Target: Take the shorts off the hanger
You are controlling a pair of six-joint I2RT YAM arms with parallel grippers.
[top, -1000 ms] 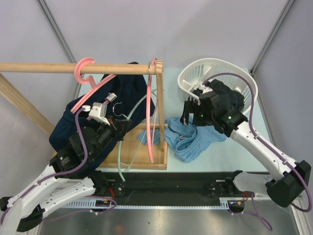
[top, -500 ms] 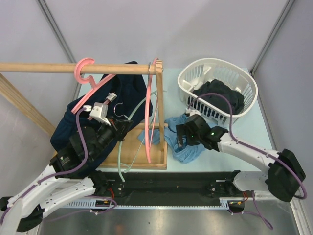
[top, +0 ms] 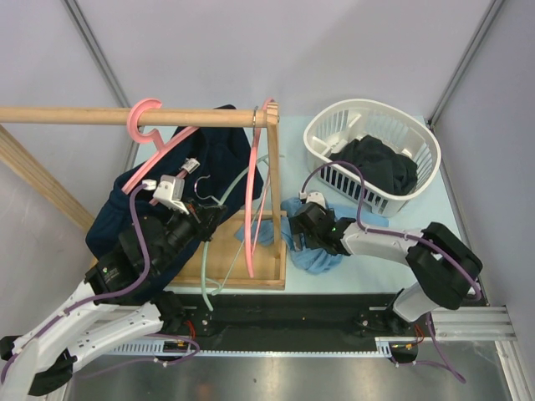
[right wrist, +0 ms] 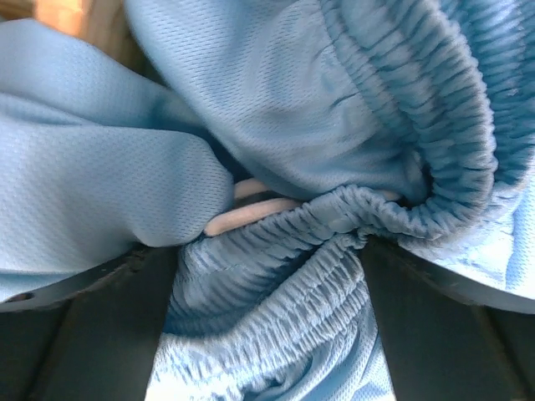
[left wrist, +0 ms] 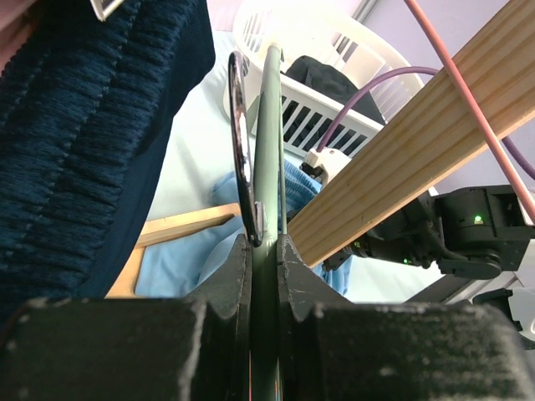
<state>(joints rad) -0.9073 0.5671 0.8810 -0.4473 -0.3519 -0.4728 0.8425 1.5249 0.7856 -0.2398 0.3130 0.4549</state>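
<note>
My left gripper (top: pixel 205 219) is shut on the thin green hanger (top: pixel 206 276), which runs up between the jaws in the left wrist view (left wrist: pixel 267 150). Light blue shorts (top: pixel 322 257) lie crumpled on the table by the wooden stand. My right gripper (top: pixel 299 234) is low on them, with the jaws wide open around the elastic waistband (right wrist: pixel 334 276). Navy shorts (top: pixel 221 150) hang from a pink hanger (top: pixel 144 119) on the wooden rod (top: pixel 67 115) and fill the left of the left wrist view (left wrist: pixel 84 142). Dark shorts (top: pixel 376 163) lie in the white basket (top: pixel 372 104).
A second pink hanger (top: pixel 254 209) hangs at the rod's right end, beside the stand's upright post (left wrist: pixel 418 159). The stand's wooden base frame (top: pixel 230 282) lies on the table between the arms. The basket stands at the back right.
My right arm has come down onto the light blue shorts. The basket has not moved. The left arm has not moved.
</note>
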